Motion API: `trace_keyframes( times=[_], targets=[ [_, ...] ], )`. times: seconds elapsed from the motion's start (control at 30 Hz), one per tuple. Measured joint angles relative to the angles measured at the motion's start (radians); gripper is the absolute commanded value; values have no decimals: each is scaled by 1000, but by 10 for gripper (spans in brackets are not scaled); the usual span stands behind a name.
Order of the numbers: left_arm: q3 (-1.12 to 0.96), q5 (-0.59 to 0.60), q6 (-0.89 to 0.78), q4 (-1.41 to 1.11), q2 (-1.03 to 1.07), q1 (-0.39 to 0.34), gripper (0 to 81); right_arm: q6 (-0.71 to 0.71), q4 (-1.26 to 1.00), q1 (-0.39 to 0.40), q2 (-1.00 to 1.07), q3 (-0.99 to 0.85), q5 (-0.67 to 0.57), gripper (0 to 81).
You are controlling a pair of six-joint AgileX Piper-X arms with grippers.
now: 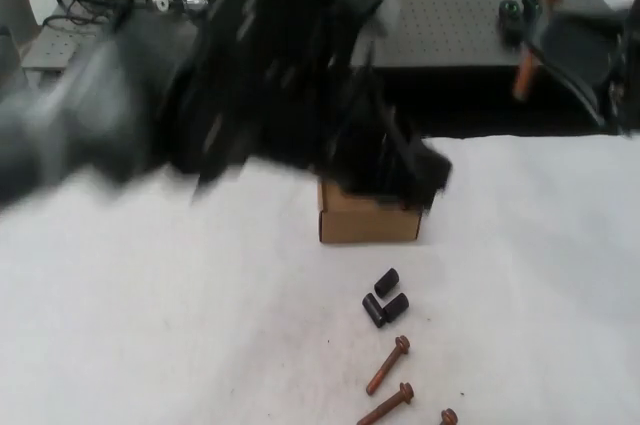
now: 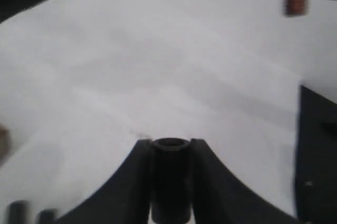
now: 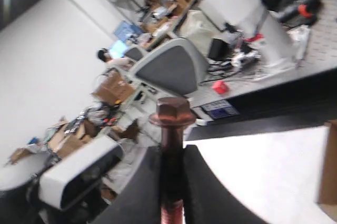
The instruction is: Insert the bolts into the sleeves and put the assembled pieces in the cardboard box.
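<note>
The white cloth-covered bench (image 1: 150, 325) is lit brightly and evenly from above, faint shadows being cast beside the short black cylindrical sleeves (image 1: 387, 282), while the large black robot arm (image 1: 250, 75) is rendered heavily smeared.

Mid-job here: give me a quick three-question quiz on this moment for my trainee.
1. True or false: the left end effector is shut on a black sleeve.
2. What does the right end effector hold? A) a copper bolt B) a sleeve C) nothing
3. Fill in: in the high view, ___ loose sleeves lie between the cardboard box and the loose bolts.

Key: 1 true; 2 A; 3 three.
</note>
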Motion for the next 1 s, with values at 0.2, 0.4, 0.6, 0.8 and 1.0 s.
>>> trace_keyframes(
  times=[0.2, 0.4, 0.6, 0.8, 1.0],
  targets=[
    [495, 269, -243, -745, -162, -3, 6, 8, -6, 121, -1, 0, -9, 14],
    [518, 276, -283, -848, -199, -3, 6, -29, 29, 132, -1, 0, -32, 14],
    [521, 283, -308, -847, -199, -3, 6, -47, 29, 134, -1, 0, -46, 14],
    [521, 304, -309, -847, -199, -3, 6, -52, 21, 134, -1, 0, -68, 14],
    [521, 305, -314, -845, -199, -3, 6, -54, 19, 137, -1, 0, -100, 14]
  ],
)
